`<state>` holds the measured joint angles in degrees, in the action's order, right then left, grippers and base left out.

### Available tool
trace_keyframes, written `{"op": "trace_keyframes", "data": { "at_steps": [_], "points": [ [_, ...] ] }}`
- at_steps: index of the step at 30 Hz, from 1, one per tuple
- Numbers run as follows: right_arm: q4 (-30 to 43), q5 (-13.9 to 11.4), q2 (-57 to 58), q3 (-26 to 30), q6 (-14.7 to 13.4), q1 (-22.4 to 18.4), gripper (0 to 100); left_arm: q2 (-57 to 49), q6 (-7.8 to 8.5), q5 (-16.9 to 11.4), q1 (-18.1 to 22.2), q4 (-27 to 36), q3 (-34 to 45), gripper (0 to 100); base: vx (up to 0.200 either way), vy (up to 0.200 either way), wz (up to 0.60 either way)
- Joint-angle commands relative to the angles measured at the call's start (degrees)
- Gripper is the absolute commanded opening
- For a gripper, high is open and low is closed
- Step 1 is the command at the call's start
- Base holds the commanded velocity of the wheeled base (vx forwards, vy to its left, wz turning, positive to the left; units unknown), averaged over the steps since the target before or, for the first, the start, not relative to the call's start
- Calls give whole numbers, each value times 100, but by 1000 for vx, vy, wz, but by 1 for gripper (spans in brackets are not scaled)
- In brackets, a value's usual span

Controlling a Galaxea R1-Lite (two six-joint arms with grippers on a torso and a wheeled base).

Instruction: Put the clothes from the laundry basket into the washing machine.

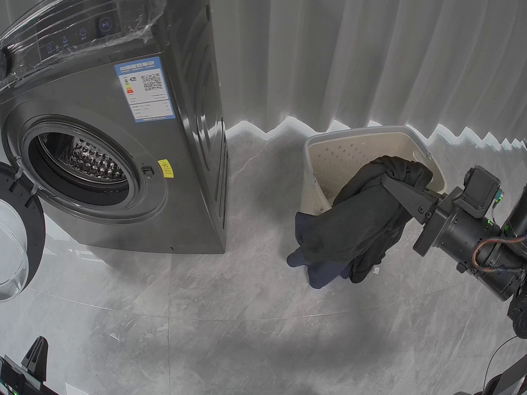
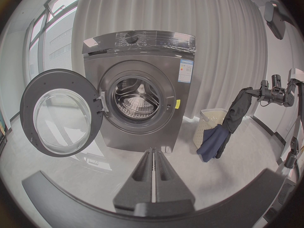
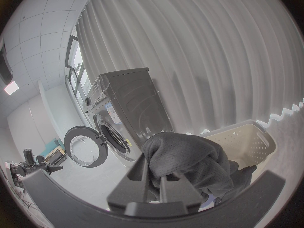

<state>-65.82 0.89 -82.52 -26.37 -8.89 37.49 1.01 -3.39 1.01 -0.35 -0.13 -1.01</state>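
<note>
The washing machine is a dark metallic grey, with a white label edged in blue, a small yellow sticker, a silver drum studded with a regular dimple pattern, and a door of clear glass in a black ring. The laundry basket is cream with rows of small punched holes, and the clothes are a charcoal garment and a navy-blue garment. The floor is pale grey with faint marble veining, the curtain is plain off-white in vertical folds, and the right gripper and left gripper are both black.
</note>
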Motion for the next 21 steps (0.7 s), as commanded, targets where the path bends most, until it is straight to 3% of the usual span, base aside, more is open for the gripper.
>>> {"op": "trace_keyframes", "data": {
  "at_steps": [1, 21],
  "points": [
    [-1, -1, -1, -9, 1, 4, 0, -57, -4, -5, 0, -4, 92, 0, 0, 200, 0],
    [-10, -10, -36, -53, -8, 13, 0, -57, -4, 4, 0, -4, 92, 0, 0, 200, 0]
  ]
}}
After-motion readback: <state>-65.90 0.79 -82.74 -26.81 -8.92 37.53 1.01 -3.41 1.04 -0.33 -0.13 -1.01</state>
